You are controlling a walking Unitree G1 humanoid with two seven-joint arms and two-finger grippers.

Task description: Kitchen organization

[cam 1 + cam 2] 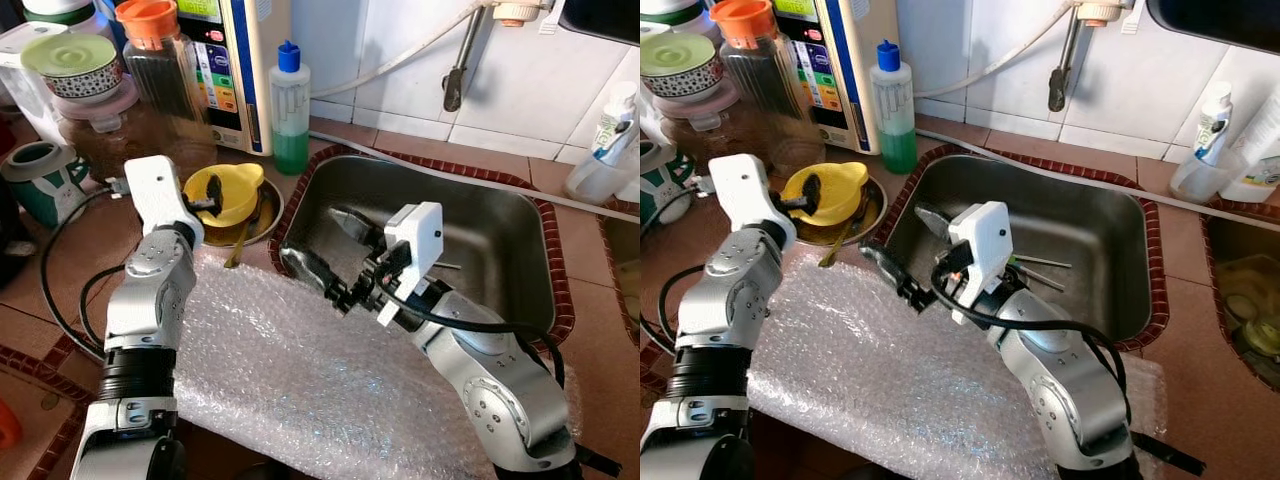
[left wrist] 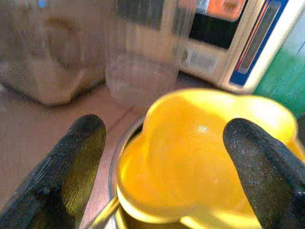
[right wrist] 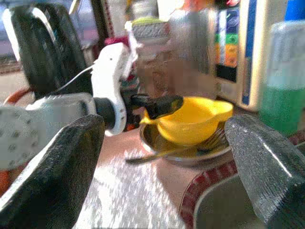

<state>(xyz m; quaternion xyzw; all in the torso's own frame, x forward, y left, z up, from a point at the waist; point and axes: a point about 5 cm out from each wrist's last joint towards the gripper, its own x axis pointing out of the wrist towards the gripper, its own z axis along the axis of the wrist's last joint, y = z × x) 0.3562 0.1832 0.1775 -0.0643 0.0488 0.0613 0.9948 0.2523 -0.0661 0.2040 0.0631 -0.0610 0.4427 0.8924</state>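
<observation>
Left wrist view shows the left gripper (image 2: pixel 162 157) with fingers wide apart around the small yellow plastic bowl (image 2: pixel 200 152), which sits in a round metal dish (image 1: pixel 262 222) on the tabletop. It should close gently on the rim. The right gripper (image 1: pixel 335 250) waits, fingers apart, by the steel sink (image 1: pixel 480 215).

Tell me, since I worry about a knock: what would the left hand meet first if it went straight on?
Most likely the yellow bowl: the open left hand already straddles its rim, one finger on either side.
</observation>
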